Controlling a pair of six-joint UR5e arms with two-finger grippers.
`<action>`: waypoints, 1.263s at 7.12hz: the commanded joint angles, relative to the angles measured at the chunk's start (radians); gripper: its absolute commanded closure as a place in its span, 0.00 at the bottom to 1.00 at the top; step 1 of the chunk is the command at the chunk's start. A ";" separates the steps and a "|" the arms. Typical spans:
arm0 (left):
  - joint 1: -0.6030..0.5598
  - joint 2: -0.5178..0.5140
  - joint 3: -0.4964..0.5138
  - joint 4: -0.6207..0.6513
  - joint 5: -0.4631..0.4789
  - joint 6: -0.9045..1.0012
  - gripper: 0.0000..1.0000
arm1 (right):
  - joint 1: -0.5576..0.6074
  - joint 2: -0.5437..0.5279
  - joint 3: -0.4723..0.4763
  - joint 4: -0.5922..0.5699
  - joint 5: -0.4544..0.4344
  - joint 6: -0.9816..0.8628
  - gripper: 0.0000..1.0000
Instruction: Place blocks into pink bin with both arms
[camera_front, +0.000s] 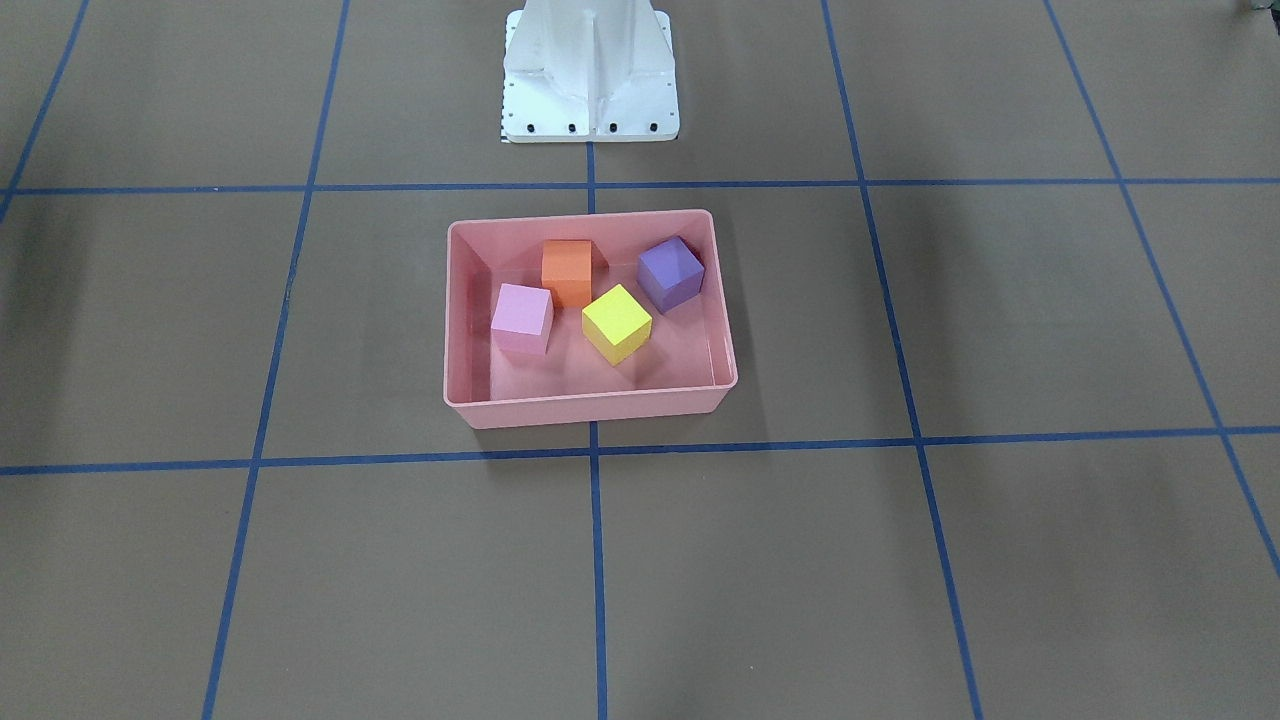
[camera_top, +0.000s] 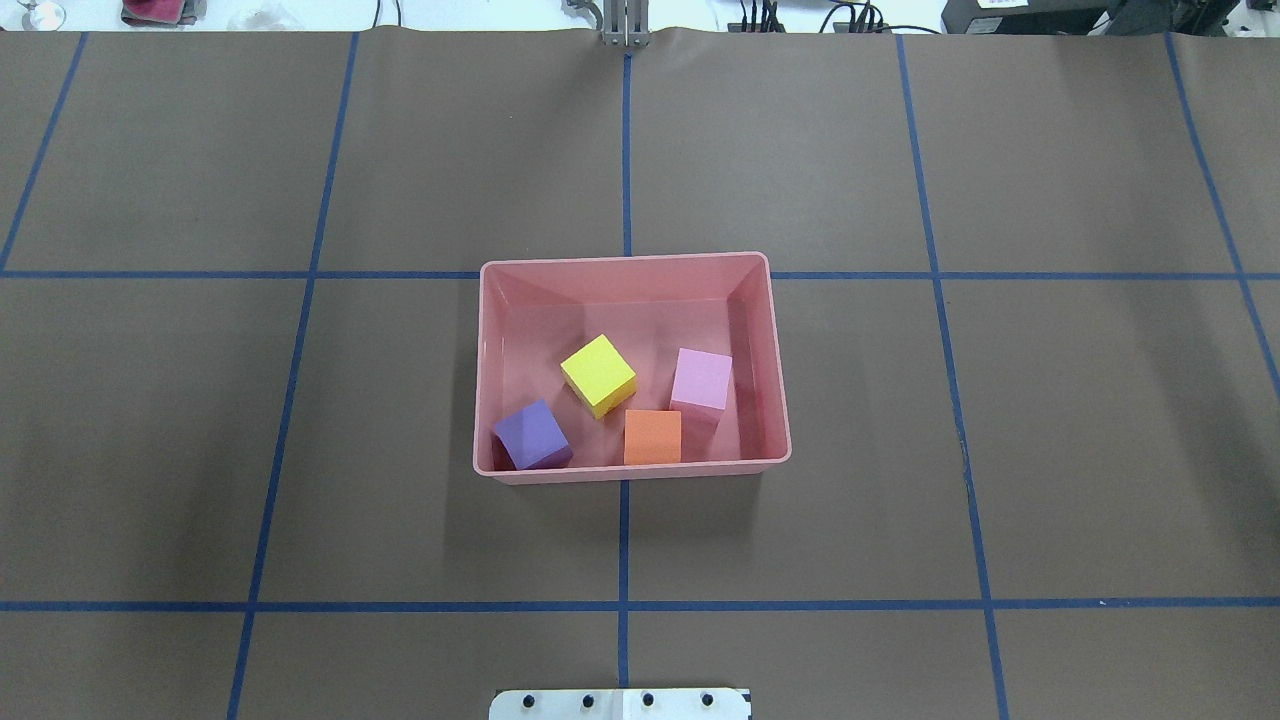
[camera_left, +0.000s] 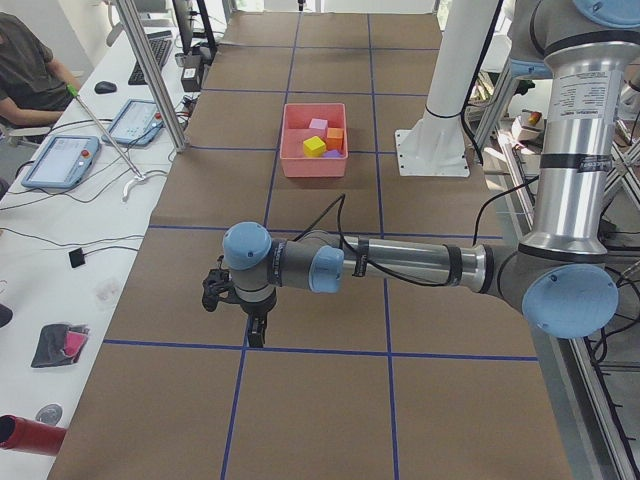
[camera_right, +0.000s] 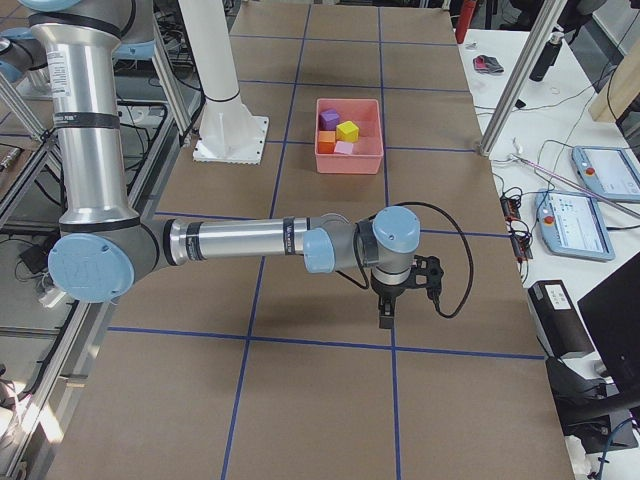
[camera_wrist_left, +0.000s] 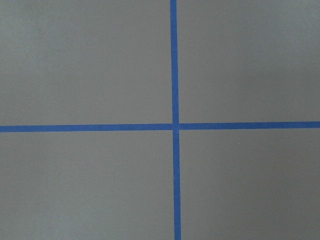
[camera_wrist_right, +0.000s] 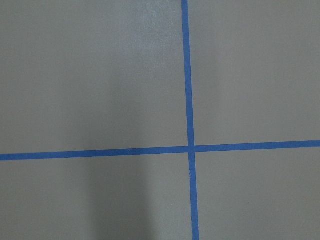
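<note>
Yellow block, orange block, purple block, lilac block in pink bin (far from table edges): probably light, rigid; pinch opposite faces. Left gripper, right gripper: width can't tell.

The left arm and right arm look alike: silver tubes ringed with black bands, grey joint housings, and round light-blue caps. A thin black cable loops out from each wrist. The left gripper and right gripper are small and black. The white pedestal flares to a flat plate edged with dark screws.
</note>
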 joint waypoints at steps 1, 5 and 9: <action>0.001 0.021 0.005 -0.014 -0.001 0.000 0.00 | 0.000 0.001 -0.009 0.000 0.000 0.001 0.00; 0.003 0.041 0.007 -0.013 0.002 -0.003 0.00 | -0.001 -0.005 -0.007 0.000 0.001 0.001 0.00; 0.003 0.041 -0.064 -0.010 -0.001 0.003 0.00 | -0.001 -0.007 -0.013 0.000 0.000 0.006 0.00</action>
